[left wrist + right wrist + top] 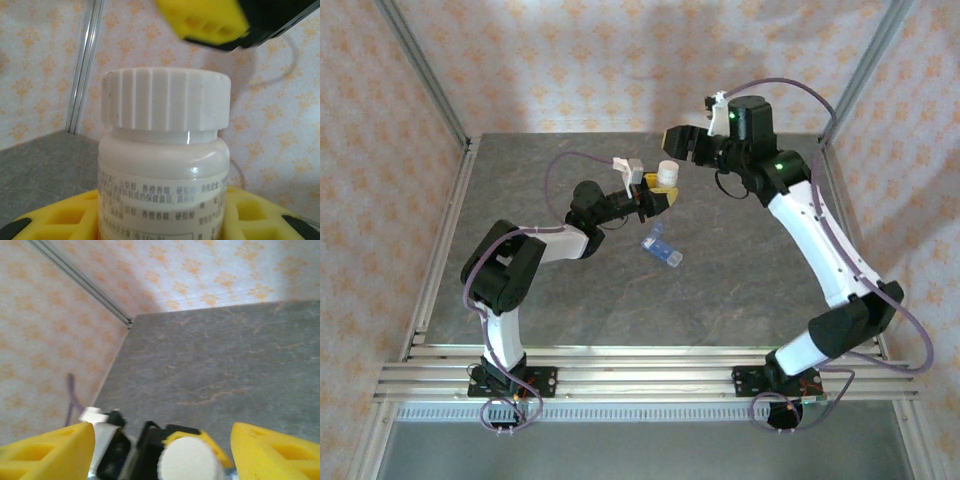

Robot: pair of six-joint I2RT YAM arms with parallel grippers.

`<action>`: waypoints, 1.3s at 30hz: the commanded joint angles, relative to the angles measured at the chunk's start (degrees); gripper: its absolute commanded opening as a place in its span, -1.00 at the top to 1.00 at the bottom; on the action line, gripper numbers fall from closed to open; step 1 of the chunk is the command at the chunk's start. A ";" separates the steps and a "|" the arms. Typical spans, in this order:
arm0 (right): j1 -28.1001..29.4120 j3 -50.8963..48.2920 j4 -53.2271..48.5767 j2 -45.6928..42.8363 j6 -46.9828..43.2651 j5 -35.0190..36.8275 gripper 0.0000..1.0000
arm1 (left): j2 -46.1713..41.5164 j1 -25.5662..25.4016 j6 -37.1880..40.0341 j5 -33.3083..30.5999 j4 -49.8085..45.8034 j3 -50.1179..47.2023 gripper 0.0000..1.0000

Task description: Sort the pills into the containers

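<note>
Holding the bottle (165, 150) upright, the left gripper (658, 200) is clamped part-closed round its body, likely steadying it for uncapping. Right gripper (162, 447) hangs over the white cap (190, 460), jaws spread wide, gripping nothing. Pill box (661, 246) lies near the table's (520, 300) middle, apart from both. Label: small Chinese print, seemingly including 保健食品; no brand legible.

The left fingers (667, 198) grip a white-capped bottle (667, 174) near the blue pill box (662, 248).
</note>
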 commanded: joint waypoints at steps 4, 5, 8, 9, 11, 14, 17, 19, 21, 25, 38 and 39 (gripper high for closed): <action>-0.16 -0.19 -2.64 2.57 -7.37 -3.65 -0.45 | -0.54 -0.10 -1.18 2.87 1.86 1.65 1.00; -0.22 -0.24 -2.76 2.91 -7.47 -4.35 -0.45 | -0.45 -0.14 -1.41 3.07 1.85 1.78 1.00; -0.19 -0.57 -2.62 3.74 -7.46 -5.40 -0.44 | -0.32 -0.08 -1.81 3.31 1.92 2.14 1.00; -0.21 -0.83 -2.46 3.79 -7.38 -5.57 -0.44 | -0.36 -0.08 -1.92 3.48 1.92 2.23 1.00; -0.17 -1.28 -2.08 3.94 -7.31 -5.60 -0.43 | -0.46 -0.07 -2.02 3.62 1.90 2.23 1.00; -0.15 -1.64 -1.89 4.31 -7.25 -5.77 -0.42 | -0.47 -0.07 -2.16 3.78 1.92 2.37 1.00; -0.22 -1.90 -1.63 4.66 -7.04 -6.11 -0.38 | -0.54 -0.13 -2.19 3.81 1.90 2.41 1.00; -0.15 -1.91 -1.63 4.91 -6.89 -6.55 -0.35 | -0.54 -0.11 -2.31 3.80 1.94 2.41 1.00; -0.20 -1.96 -1.47 5.20 -6.78 -6.72 -0.32 | -0.70 -0.08 -2.39 3.84 1.97 2.41 1.00; -0.15 -2.30 -1.28 5.45 -6.58 -7.00 -0.21 | -0.88 -0.11 -2.34 3.95 1.99 2.40 1.00; 0.28 -6.61 0.84 4.23 -4.24 -5.88 0.39 | -1.45 -0.11 -1.96 2.85 1.92 2.24 1.00; 0.58 -7.34 1.28 4.02 -3.77 -5.24 0.39 | -1.65 -0.08 -1.70 2.28 1.92 2.04 1.00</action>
